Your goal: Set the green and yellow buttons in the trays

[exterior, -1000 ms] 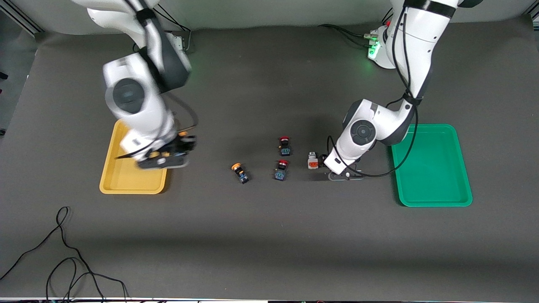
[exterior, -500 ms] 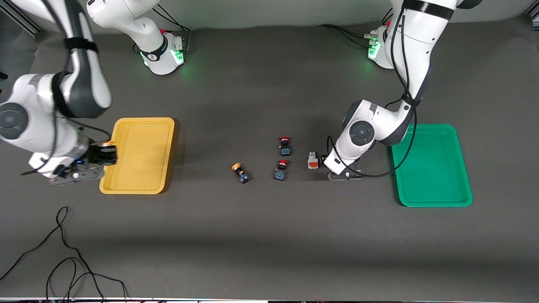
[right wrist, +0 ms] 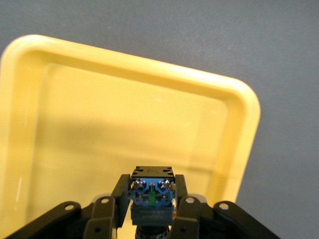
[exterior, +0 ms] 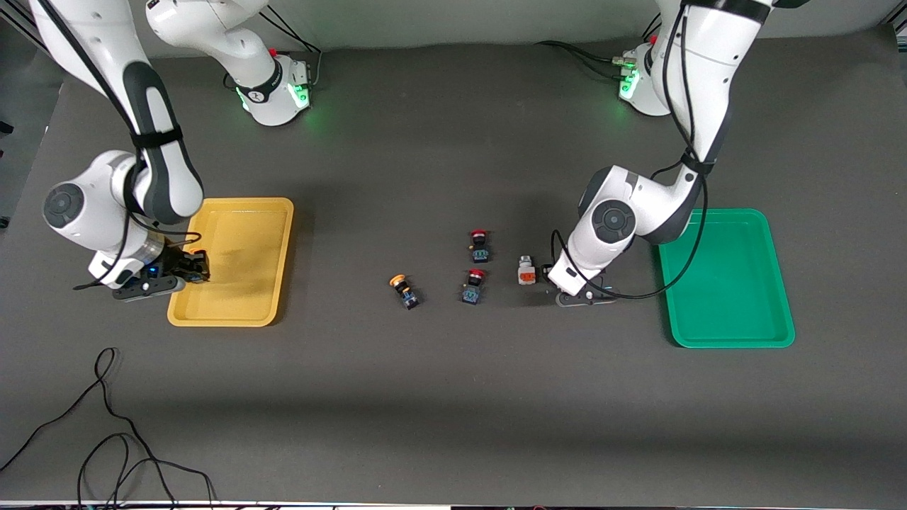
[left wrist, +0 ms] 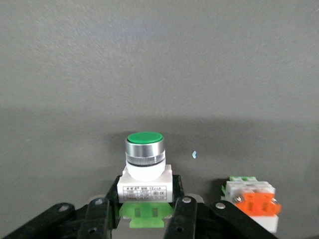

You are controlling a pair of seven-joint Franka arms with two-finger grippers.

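My right gripper is shut on a yellow button and hangs over the end of the yellow tray toward the right arm's end. In the right wrist view its fingers clamp the button's black-and-blue body above the tray floor; the cap is hidden. My left gripper is low on the table beside the green tray. In the left wrist view it is shut on the white body of a green-capped button. A second yellow button lies mid-table.
A white block with an orange part lies right beside my left gripper and also shows in the left wrist view. Two red-capped buttons lie between it and the loose yellow button. A black cable loops near the front edge.
My right arm swung with its button from the tray's inner side out past the tray's end, then back over that end. My left hand shifted only slightly.
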